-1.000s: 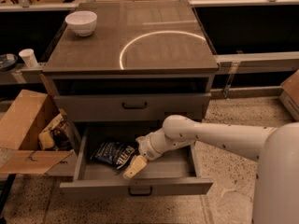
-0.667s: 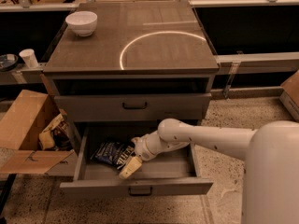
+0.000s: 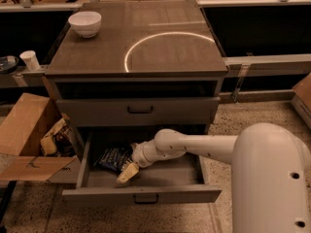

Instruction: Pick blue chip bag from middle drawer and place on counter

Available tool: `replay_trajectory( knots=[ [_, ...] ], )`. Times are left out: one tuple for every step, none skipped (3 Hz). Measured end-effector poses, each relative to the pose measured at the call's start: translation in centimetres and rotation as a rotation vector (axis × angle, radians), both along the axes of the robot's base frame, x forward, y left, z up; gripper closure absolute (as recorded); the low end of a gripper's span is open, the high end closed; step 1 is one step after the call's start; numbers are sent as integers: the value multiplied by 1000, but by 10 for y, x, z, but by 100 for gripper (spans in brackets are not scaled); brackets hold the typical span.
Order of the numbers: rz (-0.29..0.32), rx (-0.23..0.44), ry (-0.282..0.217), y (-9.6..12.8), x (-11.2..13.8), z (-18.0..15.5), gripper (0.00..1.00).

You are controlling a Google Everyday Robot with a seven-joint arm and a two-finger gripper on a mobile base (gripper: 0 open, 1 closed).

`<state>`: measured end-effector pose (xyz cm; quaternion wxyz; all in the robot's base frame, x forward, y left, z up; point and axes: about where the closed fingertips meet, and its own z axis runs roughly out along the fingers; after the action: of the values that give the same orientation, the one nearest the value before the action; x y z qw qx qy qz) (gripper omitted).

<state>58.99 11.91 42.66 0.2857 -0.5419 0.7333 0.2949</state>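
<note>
I am looking down on the grey cabinet, and its tabletop [image 3: 97, 57], marked with a pale arc, is carrying only a white bowl [image 3: 85, 23] at the back left. Below it the upper drawer [image 3: 141, 109] is sitting closed. The middle drawer [image 3: 170, 176] is standing pulled out toward me. My white arm [image 3: 209, 147] is reaching into it from the right, low over the drawer floor.

The blue chip bag [image 3: 112, 157] is lying flat in the left half of the middle drawer, toward the back. Its long axis is running roughly left to right, a little skewed, as far as I can judge. The gripper [image 3: 126, 173] is pointing down and to the left at the bag's front right corner. So the bag is lying just to the left of the gripper and a little behind it. I cannot tell whether the two are touching, but the gripper is open. Nothing is showing that it is clamped on the bag.

Against a second ago, the gripper has been sliding leftward across the drawer, from near the middle to the bag's edge. The bag itself is lying where it was, and the drawer and bowl are unchanged.

I am judging that the coming move depends on carrying the gripper a touch further left and back, so that it is straddling the bag across its short side before closing.
</note>
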Motion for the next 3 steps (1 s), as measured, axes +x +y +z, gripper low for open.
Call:
replay_trajectory(
  knots=[
    [-26, 5, -23, 11, 19, -15, 0],
    [-45, -6, -30, 19, 32, -30, 0],
    [-64, -17, -13, 25, 39, -51, 0]
  ],
)
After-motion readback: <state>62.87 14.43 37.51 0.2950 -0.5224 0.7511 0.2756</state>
